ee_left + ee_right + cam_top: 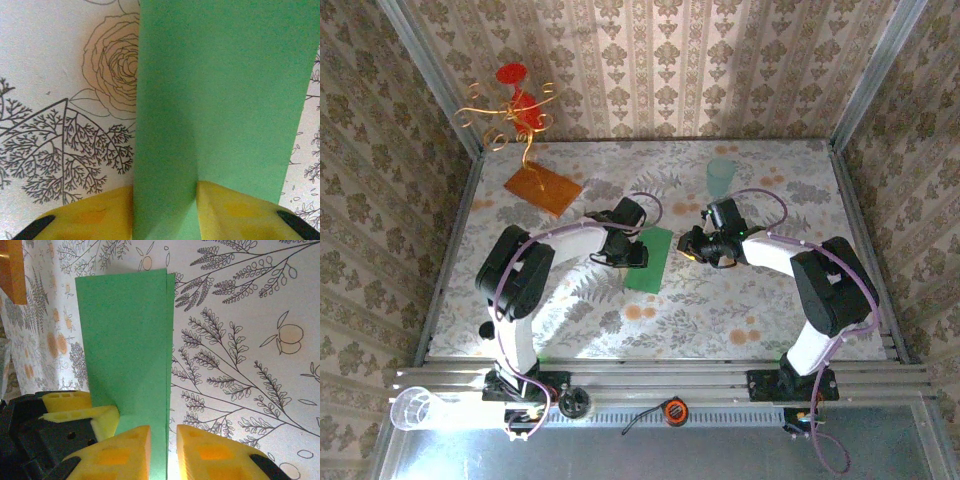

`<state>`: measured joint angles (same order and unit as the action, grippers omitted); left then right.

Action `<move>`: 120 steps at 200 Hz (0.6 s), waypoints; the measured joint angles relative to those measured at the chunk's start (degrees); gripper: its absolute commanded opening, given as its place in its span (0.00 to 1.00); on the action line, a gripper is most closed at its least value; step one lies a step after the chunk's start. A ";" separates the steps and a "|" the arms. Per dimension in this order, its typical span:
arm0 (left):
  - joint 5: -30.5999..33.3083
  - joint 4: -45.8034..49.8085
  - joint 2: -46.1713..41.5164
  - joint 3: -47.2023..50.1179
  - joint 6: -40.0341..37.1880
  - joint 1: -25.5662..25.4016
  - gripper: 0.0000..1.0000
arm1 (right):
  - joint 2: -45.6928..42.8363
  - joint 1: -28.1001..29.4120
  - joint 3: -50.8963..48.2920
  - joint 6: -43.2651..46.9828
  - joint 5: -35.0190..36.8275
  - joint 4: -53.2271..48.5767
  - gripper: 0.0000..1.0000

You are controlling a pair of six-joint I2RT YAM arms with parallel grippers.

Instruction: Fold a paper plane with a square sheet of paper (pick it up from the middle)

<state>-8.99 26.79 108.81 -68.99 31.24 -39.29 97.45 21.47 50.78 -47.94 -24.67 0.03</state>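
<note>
paper plane (215,100) cut off at top edge, orange board (11,270) cropped at left edge

Damask-papered walls (650,60) enclose a brightly lit, floral-patterned table (740,310).

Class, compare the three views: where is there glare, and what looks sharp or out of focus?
Top view: glare washes out the clear cup and the rail. Left wrist: the yellow fingers look soft. Right wrist: the tablecloth print is crisp beside the green paper.

We find an orange-brown board (542,187) at ten o'clock, a green cup (720,177) at one, perhaps a wire ornament (524,107) at eleven.
</note>
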 measured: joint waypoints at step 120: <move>-0.35 2.75 1.51 -2.32 -3.89 0.00 0.40 | 0.00 0.02 0.00 -0.02 -0.02 0.07 0.23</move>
<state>-9.34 29.54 110.32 -71.31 27.35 -39.29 97.45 21.50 50.78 -47.97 -24.69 0.10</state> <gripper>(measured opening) 0.397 0.228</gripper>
